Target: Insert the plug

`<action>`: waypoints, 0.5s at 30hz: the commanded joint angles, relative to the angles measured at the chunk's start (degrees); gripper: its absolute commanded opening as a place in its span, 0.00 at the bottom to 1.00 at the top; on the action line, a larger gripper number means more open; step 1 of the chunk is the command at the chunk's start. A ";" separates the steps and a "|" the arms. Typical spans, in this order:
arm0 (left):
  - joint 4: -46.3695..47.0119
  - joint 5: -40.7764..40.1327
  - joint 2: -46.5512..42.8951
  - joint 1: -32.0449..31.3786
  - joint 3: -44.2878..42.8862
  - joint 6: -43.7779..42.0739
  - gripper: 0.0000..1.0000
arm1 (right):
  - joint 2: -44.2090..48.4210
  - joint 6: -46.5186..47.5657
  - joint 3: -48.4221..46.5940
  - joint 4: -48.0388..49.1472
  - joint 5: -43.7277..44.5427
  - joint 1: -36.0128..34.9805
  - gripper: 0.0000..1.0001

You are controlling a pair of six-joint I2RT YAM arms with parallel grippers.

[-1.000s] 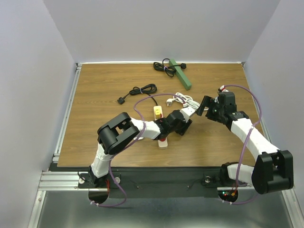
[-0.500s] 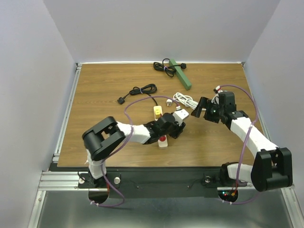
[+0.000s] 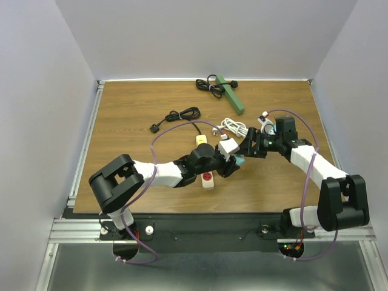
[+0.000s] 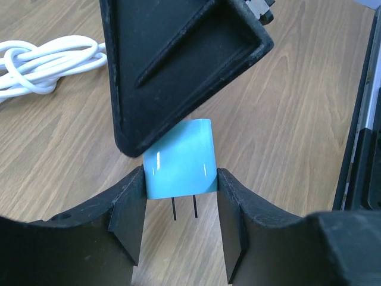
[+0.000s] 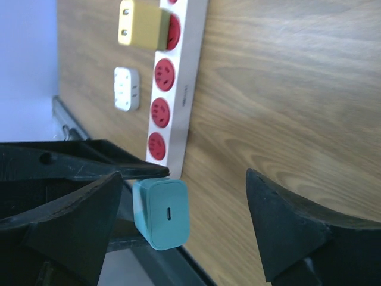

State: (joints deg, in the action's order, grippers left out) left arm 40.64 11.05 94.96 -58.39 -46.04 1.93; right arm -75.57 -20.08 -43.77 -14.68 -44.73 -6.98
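The teal plug point(image 4: 180, 158) sits over the wooden table point(image 4: 286, 119), just beside the near end of the white power strip point(image 5: 181, 89). The left gripper point(image 4: 180, 190) clamps its sides, with its 2 prongs pointing toward that wrist. The right gripper point(image 5: 184, 185) gapes around it, 1 finger close and the other well clear.
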 commanded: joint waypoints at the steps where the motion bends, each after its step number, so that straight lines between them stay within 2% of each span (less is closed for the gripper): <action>1: 4.80 0.91 -3.20 0.03 0.69 -0.44 0.00 | -1.77 0.83 -0.27 2.64 -9.05 0.13 0.85; 4: 5.06 -0.23 -3.29 0.03 1.04 -0.44 0.00 | -2.21 0.74 0.17 2.64 -9.94 0.04 0.78; 8: 5.15 -0.94 -3.29 0.12 1.04 -0.62 0.00 | -1.69 0.30 1.05 2.55 -10.73 -0.31 0.61; 13: 5.15 -1.64 -3.37 0.12 1.39 -0.70 0.00 | -1.42 0.12 1.93 2.64 -11.87 -0.31 0.50; 15: 4.97 -2.08 -3.29 0.03 1.39 -0.70 0.00 | -1.42 0.30 2.02 2.64 -11.87 -0.31 0.37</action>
State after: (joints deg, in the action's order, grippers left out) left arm 41.43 10.15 94.91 -58.39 -45.34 1.91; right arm -78.13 -20.40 -42.17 -14.28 -54.46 -7.11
